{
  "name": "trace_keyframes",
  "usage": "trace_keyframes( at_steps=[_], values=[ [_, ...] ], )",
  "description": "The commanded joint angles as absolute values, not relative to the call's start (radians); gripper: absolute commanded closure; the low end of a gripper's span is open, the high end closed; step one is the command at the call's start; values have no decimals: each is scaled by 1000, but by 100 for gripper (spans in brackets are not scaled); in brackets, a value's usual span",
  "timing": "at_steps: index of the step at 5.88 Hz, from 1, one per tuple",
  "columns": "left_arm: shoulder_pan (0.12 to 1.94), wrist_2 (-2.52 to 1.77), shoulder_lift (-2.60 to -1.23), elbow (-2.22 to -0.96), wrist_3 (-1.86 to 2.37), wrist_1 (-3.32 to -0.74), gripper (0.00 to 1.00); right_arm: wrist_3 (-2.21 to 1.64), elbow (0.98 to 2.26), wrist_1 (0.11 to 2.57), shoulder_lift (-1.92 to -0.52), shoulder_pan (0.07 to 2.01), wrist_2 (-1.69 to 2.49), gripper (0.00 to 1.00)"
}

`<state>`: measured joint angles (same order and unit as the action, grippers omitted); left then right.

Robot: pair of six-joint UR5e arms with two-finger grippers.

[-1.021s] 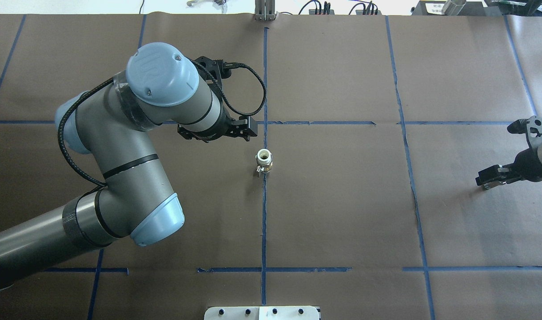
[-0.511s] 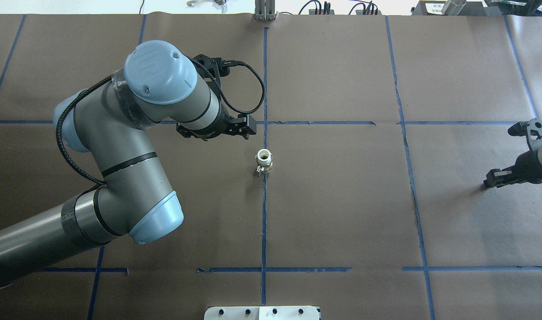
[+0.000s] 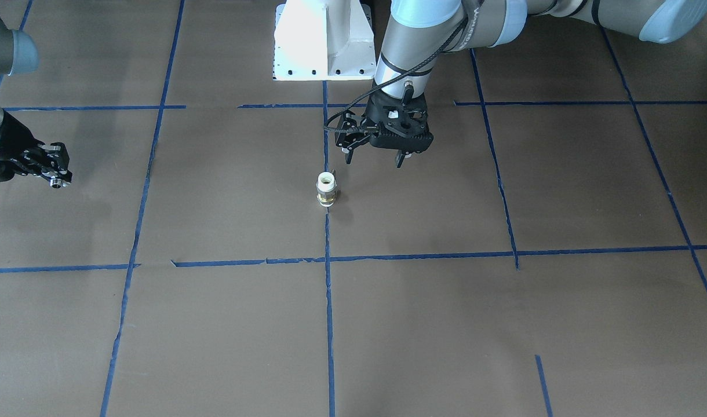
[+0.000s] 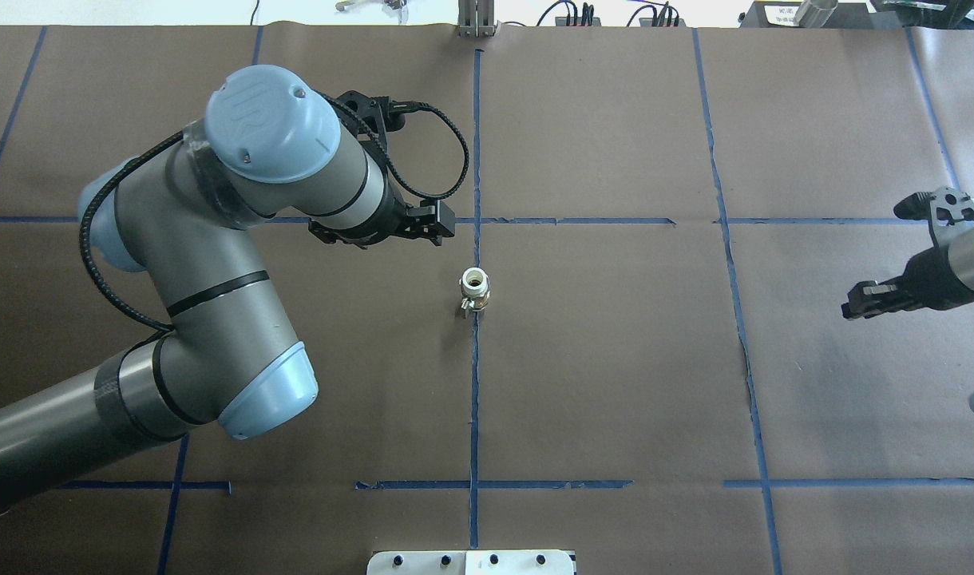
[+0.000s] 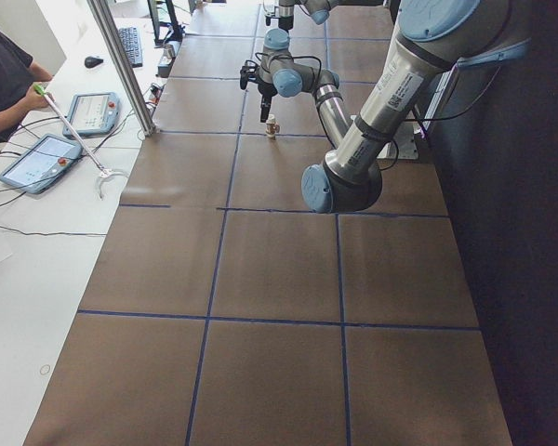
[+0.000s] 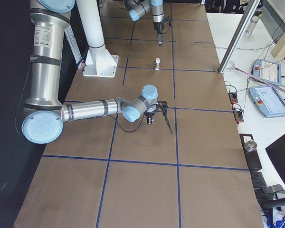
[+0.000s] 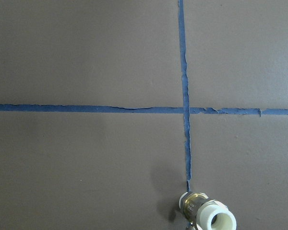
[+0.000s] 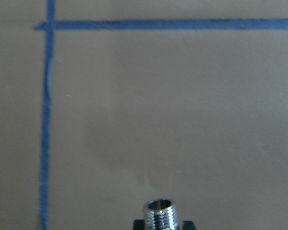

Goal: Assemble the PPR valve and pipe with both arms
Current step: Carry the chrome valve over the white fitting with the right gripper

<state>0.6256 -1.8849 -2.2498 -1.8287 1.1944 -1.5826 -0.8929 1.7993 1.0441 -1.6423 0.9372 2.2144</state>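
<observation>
Valve (image 4: 474, 289) is sitting by itself mid-table (image 4: 615, 375), standing upright right on the centre tape line (image 4: 474, 399), nothing touching it. It's a stubby little thing: white plastic collar on top with the open bore facing up, a brass body under that, and maybe a small tab sticking out low on one side, though it's too small to say for sure. Standing it on end makes sense to me, since the socket points up and the sides are free for a pinch from above. The left gripper (image 3: 373, 160) hangs just beside it, on the robot's left side and a bit off the line. It points down with its fingers spread and nothing between them, so I'd guess it's backing away from the valve. The left wrist view only catches the valve at its bottom edge, so the gripper isn't centred over it. The right gripper (image 4: 857, 306) is well apart, out on the robot's right side of the table. It's clamped on the pipe (image 8: 159, 213), a short chrome piece with thread on its free end. That thread pokes out past the fingers, presumably so it can go into the valve once the other arm steadies it.
</observation>
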Motion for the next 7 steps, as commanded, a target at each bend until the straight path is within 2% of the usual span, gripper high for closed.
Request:
trace_keyframes(
  at_steps=[1, 4, 6, 7],
  values=[
    [629, -1885, -2139, -1943, 1187, -1585, 1, -1204, 1844, 1130, -1438, 886, 2210, 100],
    [627, -1887, -1996, -1999, 1181, -1656, 2, -1519, 1815, 1527, -974, 657, 2027, 100],
    [630, -1972, -1959, -1994, 1186, -1687, 1, -1609, 1636, 1529, -801, 605, 1991, 100],
    [629, -1973, -1959, -1993, 1193, -1687, 1, -1624, 1615, 1529, -789, 586, 1990, 100]
  ],
)
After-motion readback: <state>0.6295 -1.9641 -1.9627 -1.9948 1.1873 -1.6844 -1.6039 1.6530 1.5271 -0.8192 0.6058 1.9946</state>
